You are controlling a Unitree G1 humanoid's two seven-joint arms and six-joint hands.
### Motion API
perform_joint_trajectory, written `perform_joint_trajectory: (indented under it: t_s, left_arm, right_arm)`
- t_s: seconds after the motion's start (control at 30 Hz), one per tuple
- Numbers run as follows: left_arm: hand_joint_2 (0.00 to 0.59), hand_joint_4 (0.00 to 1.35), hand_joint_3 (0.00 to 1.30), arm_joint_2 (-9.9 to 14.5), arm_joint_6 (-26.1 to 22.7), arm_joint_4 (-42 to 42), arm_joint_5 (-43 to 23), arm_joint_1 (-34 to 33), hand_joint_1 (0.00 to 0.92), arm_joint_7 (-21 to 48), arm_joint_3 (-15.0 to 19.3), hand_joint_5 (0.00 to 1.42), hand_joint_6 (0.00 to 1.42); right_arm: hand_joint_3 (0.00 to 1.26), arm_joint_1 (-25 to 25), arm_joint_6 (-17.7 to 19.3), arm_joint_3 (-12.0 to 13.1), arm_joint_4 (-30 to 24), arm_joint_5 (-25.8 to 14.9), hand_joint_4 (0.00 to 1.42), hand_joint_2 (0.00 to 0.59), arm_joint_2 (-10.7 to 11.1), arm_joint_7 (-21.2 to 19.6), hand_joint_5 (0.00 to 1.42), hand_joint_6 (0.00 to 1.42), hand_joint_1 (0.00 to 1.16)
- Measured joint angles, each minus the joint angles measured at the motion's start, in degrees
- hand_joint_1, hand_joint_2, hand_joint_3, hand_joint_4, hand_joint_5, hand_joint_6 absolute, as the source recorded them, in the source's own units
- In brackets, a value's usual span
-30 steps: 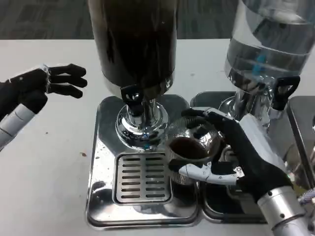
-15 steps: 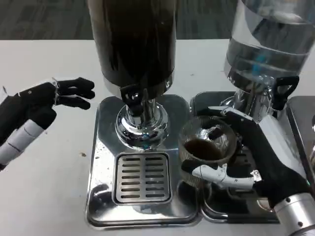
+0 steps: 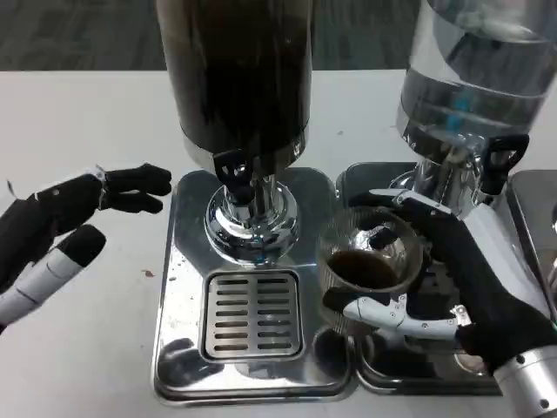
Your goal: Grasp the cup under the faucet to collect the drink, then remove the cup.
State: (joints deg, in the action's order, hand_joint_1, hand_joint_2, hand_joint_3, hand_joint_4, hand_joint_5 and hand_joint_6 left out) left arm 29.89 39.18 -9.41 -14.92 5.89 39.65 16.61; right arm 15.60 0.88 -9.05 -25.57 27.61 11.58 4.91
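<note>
The right hand (image 3: 452, 279) holds the cup (image 3: 365, 266). Its fingers wrap round the far side of the cup, and its thumb presses on the near side. The cup is clear glass with dark drink in the bottom. It is just to the right of the dark drink tank (image 3: 239, 78), off to the side of the black faucet (image 3: 233, 165) and not under it. It seems to be lifted a little above the silver trays, but the shiny metal makes that hard to tell.

Under the dark tank sits a silver drip tray (image 3: 178, 287) with a slotted grate (image 3: 252, 315) in it. To the right of the dark tank stands a clear water tank (image 3: 479, 78) with its own black tap (image 3: 496, 161).

The left hand (image 3: 74, 205) is over the white table (image 3: 78, 113), to the left of the dark tank. It has nothing in it. Its fingers are stretched out and spread apart, pointing toward the tank.
</note>
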Motion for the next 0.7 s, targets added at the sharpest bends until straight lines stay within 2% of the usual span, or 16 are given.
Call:
perform_joint_trajectory:
  t_s: [0.3, 0.5, 0.7]
  left_arm:
    - [0.131, 0.17, 0.27, 1.5, 5.4, 0.2, 2.0, 1.7, 0.0, -0.1, 0.5, 0.19, 0.24]
    - [0.13, 0.13, 0.26, 3.8, 14.2, -1.2, 6.8, 2.8, 0.0, -1.0, 1.5, 0.14, 0.21]
    - [0.123, 0.09, 0.23, 5.0, 20.6, -4.2, 9.4, 3.6, 0.0, -3.1, 2.2, 0.1, 0.18]
  right_arm:
    - [0.4, 0.8, -0.6, 0.6, -1.9, -0.7, 0.51, 0.24, 0.4, 0.9, 0.73, 0.97, 0.81]
    - [0.4, 1.8, -0.9, 0.7, -2.9, -1.0, 0.51, 0.24, 0.5, 2.0, 0.73, 0.97, 0.81]
    - [0.4, 2.2, -1.0, 1.1, -4.5, -1.7, 0.51, 0.24, 0.5, 2.6, 0.73, 0.97, 0.81]
